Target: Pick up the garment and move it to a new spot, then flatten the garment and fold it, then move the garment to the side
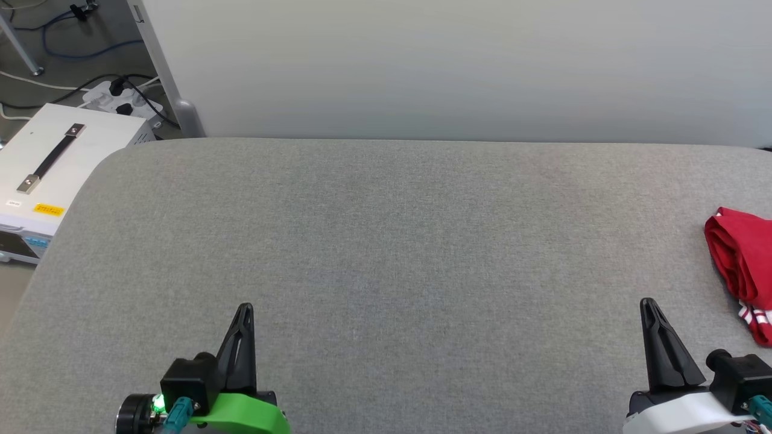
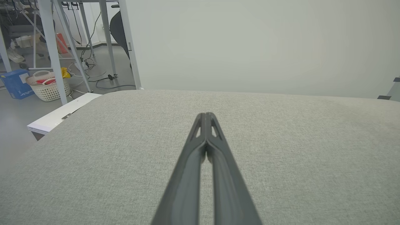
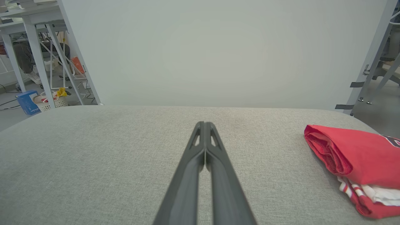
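Note:
The garment, red with white and striped trim, lies folded in a compact stack at the far right edge of the grey padded table; the right wrist view shows the garment to the right of my fingers. My right gripper is shut, holds nothing, and sits at the lower right, left of and nearer than the garment. At the lower left my left gripper is shut too, with nothing in it, over bare fabric. In both wrist views the fingertips meet: left gripper, right gripper.
A pale wall runs behind the table. Off the table's left corner stands a white case with a black handle, with cables and a power strip on the floor. A laundry basket and metal frames stand further left.

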Controlling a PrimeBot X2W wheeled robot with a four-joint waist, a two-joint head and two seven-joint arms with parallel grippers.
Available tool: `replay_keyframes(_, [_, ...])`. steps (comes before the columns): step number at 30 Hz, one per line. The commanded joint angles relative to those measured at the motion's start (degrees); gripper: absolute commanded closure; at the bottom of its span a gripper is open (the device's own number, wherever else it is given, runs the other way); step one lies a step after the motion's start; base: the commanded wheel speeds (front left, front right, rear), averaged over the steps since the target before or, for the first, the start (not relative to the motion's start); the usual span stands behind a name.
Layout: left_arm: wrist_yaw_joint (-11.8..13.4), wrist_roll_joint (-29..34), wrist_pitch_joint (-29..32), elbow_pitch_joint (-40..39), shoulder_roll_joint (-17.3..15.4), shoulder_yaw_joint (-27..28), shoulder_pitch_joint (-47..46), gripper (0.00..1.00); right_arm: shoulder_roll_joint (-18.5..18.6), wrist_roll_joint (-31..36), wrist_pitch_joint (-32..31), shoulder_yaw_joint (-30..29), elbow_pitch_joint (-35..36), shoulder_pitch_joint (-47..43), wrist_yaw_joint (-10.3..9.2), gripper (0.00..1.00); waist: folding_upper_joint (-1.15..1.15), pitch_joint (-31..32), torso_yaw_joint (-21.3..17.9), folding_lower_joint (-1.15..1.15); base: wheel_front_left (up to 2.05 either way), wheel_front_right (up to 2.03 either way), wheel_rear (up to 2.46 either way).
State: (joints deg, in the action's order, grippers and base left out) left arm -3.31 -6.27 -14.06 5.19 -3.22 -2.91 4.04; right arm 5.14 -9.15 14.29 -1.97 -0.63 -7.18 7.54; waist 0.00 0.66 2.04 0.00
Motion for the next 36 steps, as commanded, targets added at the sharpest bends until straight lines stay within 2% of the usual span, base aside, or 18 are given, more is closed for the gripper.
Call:
replay_keyframes(1, [0.1,0.3,0.3,-0.2,0.0,0.1,-0.2,1.00,-0.1,0.5,-0.4,0.1,0.0,0.4,0.00,1.00,0.00,0.0,0.0,0.00,0.00,0.00,0.00])
replay_keyframes(36, [1.1,2.1,4.3,-1.7,0.1,1.0,-1.3,1.00,-0.7,3.0,-4.4,0.6,0.2,2.4,-0.02,1.00,0.00,-0.2,-0.6,0.00,0.00,0.00,0.00])
